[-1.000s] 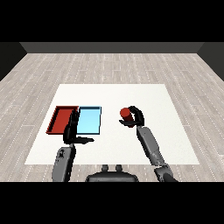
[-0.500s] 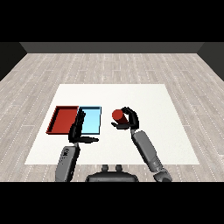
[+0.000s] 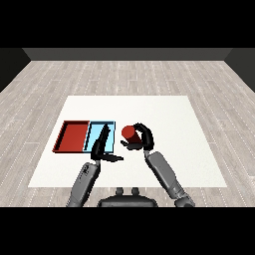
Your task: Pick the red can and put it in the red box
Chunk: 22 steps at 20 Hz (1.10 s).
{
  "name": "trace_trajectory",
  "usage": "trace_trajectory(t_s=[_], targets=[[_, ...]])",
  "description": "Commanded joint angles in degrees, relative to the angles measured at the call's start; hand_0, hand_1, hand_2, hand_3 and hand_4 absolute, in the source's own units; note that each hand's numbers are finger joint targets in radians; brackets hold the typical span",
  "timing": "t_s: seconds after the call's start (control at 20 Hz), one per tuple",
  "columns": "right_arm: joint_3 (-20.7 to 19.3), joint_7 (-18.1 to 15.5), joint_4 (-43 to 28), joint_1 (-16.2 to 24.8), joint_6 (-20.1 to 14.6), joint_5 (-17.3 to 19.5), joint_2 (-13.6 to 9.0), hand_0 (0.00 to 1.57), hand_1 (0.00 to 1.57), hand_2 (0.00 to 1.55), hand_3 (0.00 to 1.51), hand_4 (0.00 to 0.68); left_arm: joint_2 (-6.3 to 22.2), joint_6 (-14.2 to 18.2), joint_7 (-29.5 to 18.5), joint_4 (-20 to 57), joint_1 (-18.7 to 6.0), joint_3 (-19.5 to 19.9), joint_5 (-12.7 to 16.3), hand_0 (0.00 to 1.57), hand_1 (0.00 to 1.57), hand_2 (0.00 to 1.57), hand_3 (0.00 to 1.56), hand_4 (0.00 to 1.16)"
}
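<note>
Head view: nearest the bottom edge, two grey forearms rise from the lower corners toward the middle of the white worktop (image 3: 199, 149). The left forearm slants up from the lower left and ends in the left hand (image 3: 101, 148), which stands over the near edge of the light blue tray (image 3: 94, 134). Its fingers (image 3: 103, 135) are straight and point away up the worktop across that tray, with the thumb stuck out sideways to the right; they hold nothing.

The right forearm comes up from the lower right and leans inward to the right hand (image 3: 141, 141). Its fingers are curled round the red can (image 3: 128, 132), the thumb below and the rest arched over the top and right side. The can's round red end faces up toward the camera and it sits in the hand just to the right of the light blue tray's right rim, outside both trays. Whether it rests on the worktop or is lifted off it cannot be told.

Farther left, the red tray (image 3: 63, 135) lies touching the light blue one, side by side. Its red floor holds no can.

Beyond the worktop's far edge lies a floor of pale grey planks (image 3: 127, 74), ending at a dark wall.
</note>
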Motion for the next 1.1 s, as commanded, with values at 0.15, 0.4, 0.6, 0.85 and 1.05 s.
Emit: trace_trajectory(t_s=[0.15, 0.4, 0.6, 0.85, 1.05], targets=[[2.0, -3.4, 0.2, 1.3, -0.6, -3.1, 0.1, 1.46, 1.46, 1.44, 1.39, 0.639, 0.0, -0.6, -2.7, 5.2, 0.4, -2.5, 2.1, 0.0, 0.0, 0.0, 0.0, 0.0], [5.7, -4.6, 6.6, -4.9, -6.3, -6.3, 0.1, 1.46, 1.46, 1.45, 1.38, 0.634, -0.1, 2.1, 0.1, 9.9, -5.9, -3.8, 5.6, 0.0, 0.0, 0.0, 0.0, 0.0], [8.8, -6.2, 5.3, -3.6, -6.6, -6.4, 0.1, 1.44, 1.44, 1.43, 1.39, 0.633, -0.1, 4.9, -5.2, 16.3, -8.5, -6.5, 9.6, 0.0, 0.0, 0.0, 0.0, 0.0], [6.8, 1.1, 1.3, -5.0, -6.6, -3.7, 0.1, 1.43, 1.43, 1.43, 1.38, 0.631, -0.1, 7.3, -6.3, 18.9, -8.2, -9.9, 9.7, 0.0, 0.0, 0.0, 0.0, 0.0], [9.5, -4.2, 3.3, -4.1, -6.9, -7.1, 0.1, 1.45, 1.45, 1.44, 1.38, 0.626, -0.1, 8.6, -1.7, 12.6, -6.9, -13.2, 10.7, 0.0, 0.0, 0.0, 0.0, 0.0]])
